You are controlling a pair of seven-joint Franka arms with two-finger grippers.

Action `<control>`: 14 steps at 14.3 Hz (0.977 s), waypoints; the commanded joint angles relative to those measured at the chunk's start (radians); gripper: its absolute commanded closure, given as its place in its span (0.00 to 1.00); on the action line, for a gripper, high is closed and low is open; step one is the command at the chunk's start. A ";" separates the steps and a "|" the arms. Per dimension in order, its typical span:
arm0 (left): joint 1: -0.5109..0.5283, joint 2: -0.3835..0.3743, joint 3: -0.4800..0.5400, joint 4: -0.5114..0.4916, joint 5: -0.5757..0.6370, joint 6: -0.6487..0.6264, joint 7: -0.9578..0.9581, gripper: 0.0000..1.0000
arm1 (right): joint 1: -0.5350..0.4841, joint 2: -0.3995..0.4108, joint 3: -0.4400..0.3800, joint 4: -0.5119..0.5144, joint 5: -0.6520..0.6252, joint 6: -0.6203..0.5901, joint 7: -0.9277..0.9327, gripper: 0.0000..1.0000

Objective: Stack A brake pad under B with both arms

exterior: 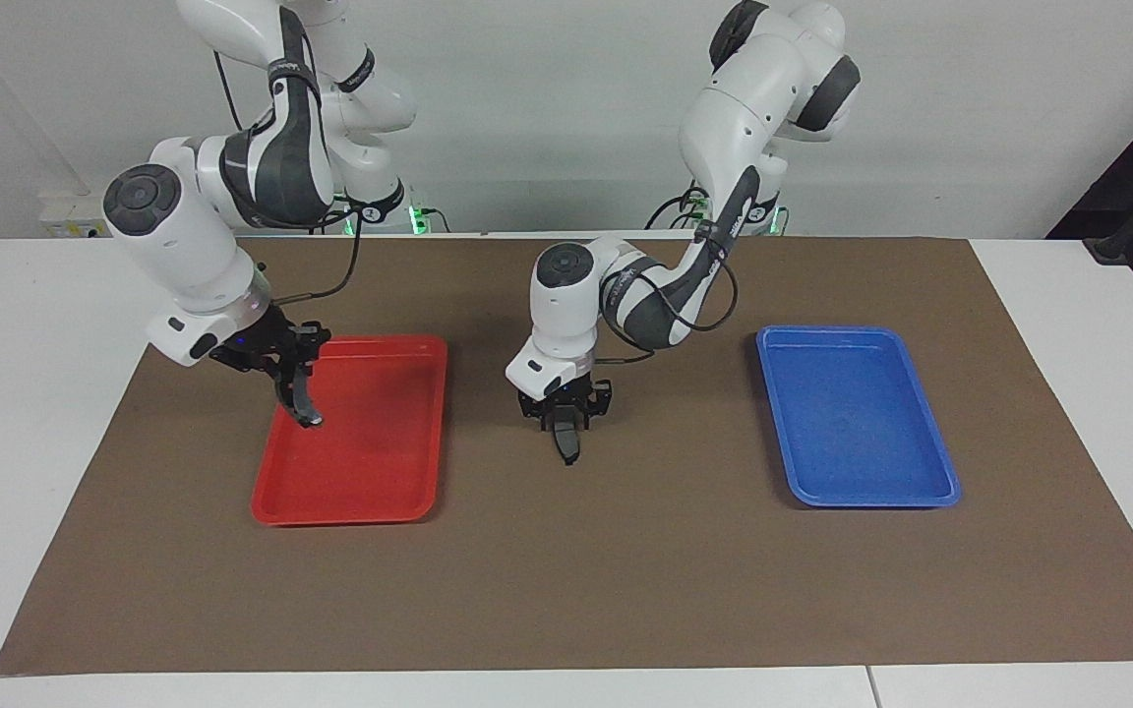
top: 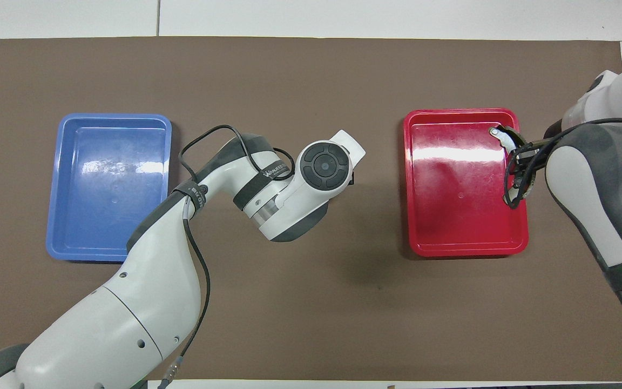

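Brake pad A (exterior: 566,443), the short dark grey one, is between the opening jaws of the left gripper (exterior: 564,418), edge-on. It is seen against the bare brown mat (exterior: 626,570), between the red tray (exterior: 434,433) and the blue tray (exterior: 930,433), and whether its lower tip touches the mat cannot be told. In the overhead view this pad is hidden under the left arm's wrist.

Pad B (exterior: 303,401), the curved black one with a light tab at its end, is pinched between the jaws of the right gripper (exterior: 293,379). It hangs below these jaws, over the corner of the red tray that lies toward the right arm's end of the tabletop (exterior: 35,393). In the overhead view its curved end (top: 502,136) is seen sticking out from the jaws, above the tray floor. It does not touch the tray.
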 commanded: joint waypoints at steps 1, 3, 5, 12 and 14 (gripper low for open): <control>0.003 -0.042 0.010 0.019 -0.003 -0.064 0.008 0.13 | 0.003 0.030 0.049 0.081 0.010 -0.050 0.062 0.99; 0.008 -0.087 0.012 0.037 -0.021 -0.121 0.011 0.07 | 0.024 0.055 0.073 0.146 0.033 -0.090 0.139 1.00; 0.043 -0.150 0.003 0.037 -0.035 -0.180 0.014 0.01 | 0.029 0.059 0.080 0.152 0.041 -0.092 0.176 1.00; 0.264 -0.415 -0.022 0.014 -0.207 -0.423 0.330 0.01 | 0.053 0.079 0.198 0.164 0.033 -0.035 0.349 1.00; 0.331 -0.473 0.004 -0.018 -0.217 -0.449 0.445 0.01 | 0.053 0.098 0.256 0.169 0.021 0.009 0.401 1.00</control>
